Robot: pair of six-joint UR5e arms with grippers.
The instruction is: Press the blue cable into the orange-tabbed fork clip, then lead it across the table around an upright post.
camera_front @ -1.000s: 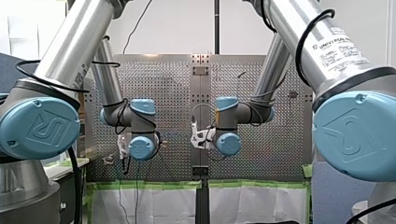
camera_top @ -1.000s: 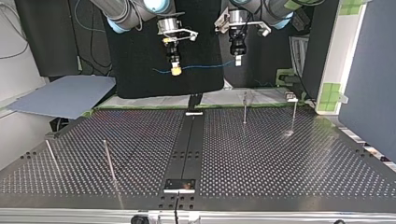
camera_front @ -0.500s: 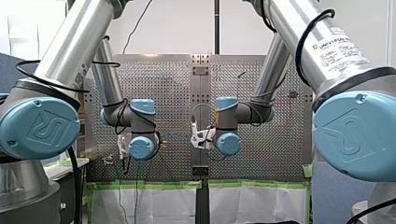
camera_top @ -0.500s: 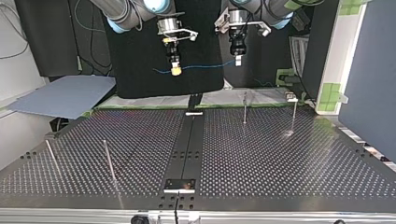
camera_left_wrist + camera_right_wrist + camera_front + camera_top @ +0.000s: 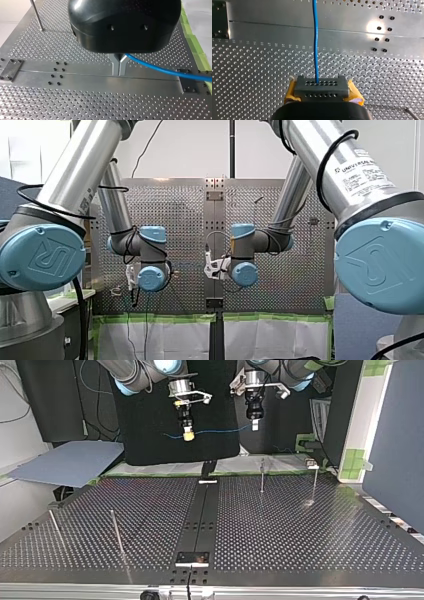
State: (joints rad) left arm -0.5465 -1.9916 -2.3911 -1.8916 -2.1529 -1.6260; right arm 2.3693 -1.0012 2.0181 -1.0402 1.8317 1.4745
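- My left pincer (image 5: 119,72) is clamped tight. Its metal fingers (image 5: 115,65) meet at the tips, and the blue cable (image 5: 162,69) comes out from between them just under the black housing and runs off to one side.
- My right pincer (image 5: 322,87) has hold of the cable too. Yellow pads (image 5: 291,92) sit either side of a grey block (image 5: 322,91) with rows of holes, and the cable leaves the block's front edge straight ahead.
- In the top view the cable (image 5: 217,431) is a nearly level line between the two pincers. My right is at the view's left, my left at its right, and a short tail pokes out past my right pincer.
- Both pincers are well above the table (image 5: 300,535), and the cable hangs clear of it.
- Down on the table stand four thin posts. Two are far back at the top view's right, one (image 5: 262,476) nearer the middle than the other (image 5: 314,482).
- The other two posts lean at the near left, one (image 5: 116,532) nearer the middle than the other (image 5: 55,529).
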